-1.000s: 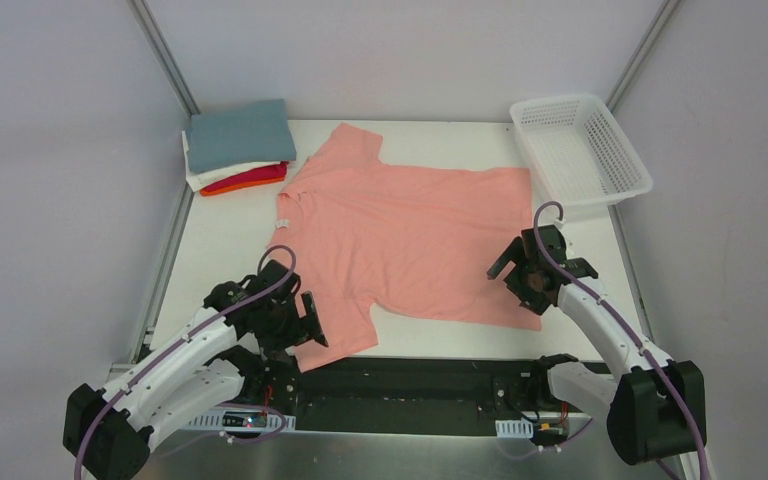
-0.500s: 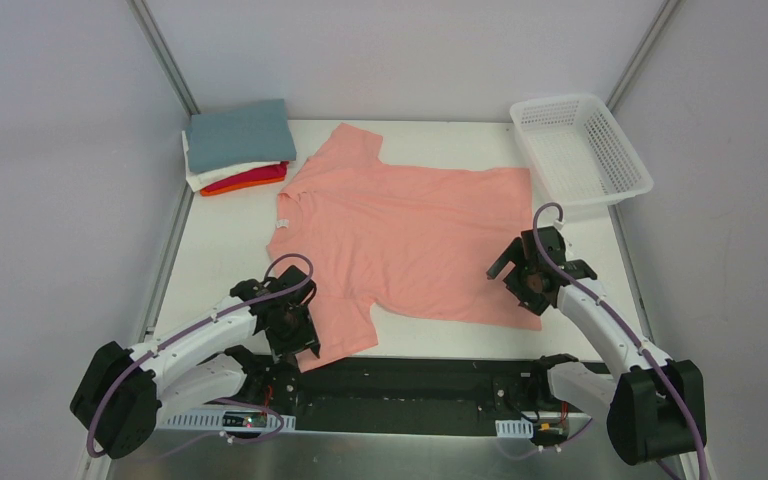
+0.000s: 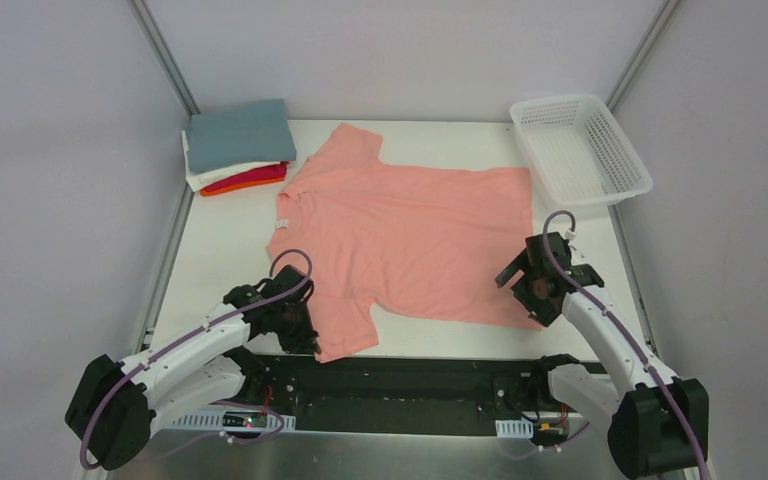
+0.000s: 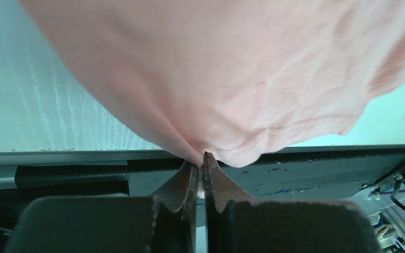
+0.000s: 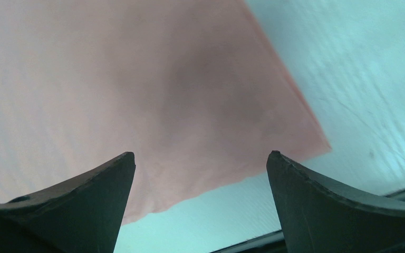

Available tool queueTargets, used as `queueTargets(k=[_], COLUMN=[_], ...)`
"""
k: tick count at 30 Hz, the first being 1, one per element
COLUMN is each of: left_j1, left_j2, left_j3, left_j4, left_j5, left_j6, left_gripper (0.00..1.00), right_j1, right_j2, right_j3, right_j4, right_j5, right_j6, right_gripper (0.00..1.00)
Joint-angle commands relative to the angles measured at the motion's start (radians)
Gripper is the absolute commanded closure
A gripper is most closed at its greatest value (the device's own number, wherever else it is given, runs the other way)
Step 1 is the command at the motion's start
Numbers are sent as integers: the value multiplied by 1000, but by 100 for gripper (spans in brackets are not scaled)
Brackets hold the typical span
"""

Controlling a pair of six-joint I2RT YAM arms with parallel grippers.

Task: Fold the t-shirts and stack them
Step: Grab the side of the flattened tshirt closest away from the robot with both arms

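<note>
Left gripper (image 4: 201, 158) now pinches the salmon-pink cloth t-shirt's (image 3: 410, 235) 7 o'clock sleeve hem; right gripper (image 5: 200, 154), spread wide, neared its 4 o'clock corner.

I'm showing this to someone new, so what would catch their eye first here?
The pink shirt lies spread across the table. The left gripper is shut on its near sleeve, the right gripper open over its near right corner. Folded shirts are stacked far left.

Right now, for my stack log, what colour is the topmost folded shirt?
Grey-blue; the topmost folded shirt shows best in the top external view.
</note>
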Motion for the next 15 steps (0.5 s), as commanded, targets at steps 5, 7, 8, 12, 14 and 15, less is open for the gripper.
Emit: queueTargets(k=[5, 7, 8, 12, 14, 15], left_j1=[-6, -7, -7, -6, -7, -6], left_j2=[-44, -36, -35, -35, -41, -46], left_j3=[33, 38, 42, 63, 69, 71], left_j4=[18, 18, 18, 18, 16, 16], left_j5=[19, 18, 17, 18, 24, 27], left_j6=[50, 65, 72, 100, 107, 109], left_gripper=[100, 100, 100, 100, 100, 100], right_j1=[-54, -57, -57, -58, -59, -59], right_j2=[-179, -189, -184, -150, -123, -109], right_j3=[-3, -27, -41, -110, -140, -151], right_j4=[-301, -302, -291, -153, -85, -66], right_j5=[192, 200, 198, 141, 113, 105], right_j6=[238, 264, 275, 299, 310, 314], right_gripper=[0, 1, 1, 7, 12, 14])
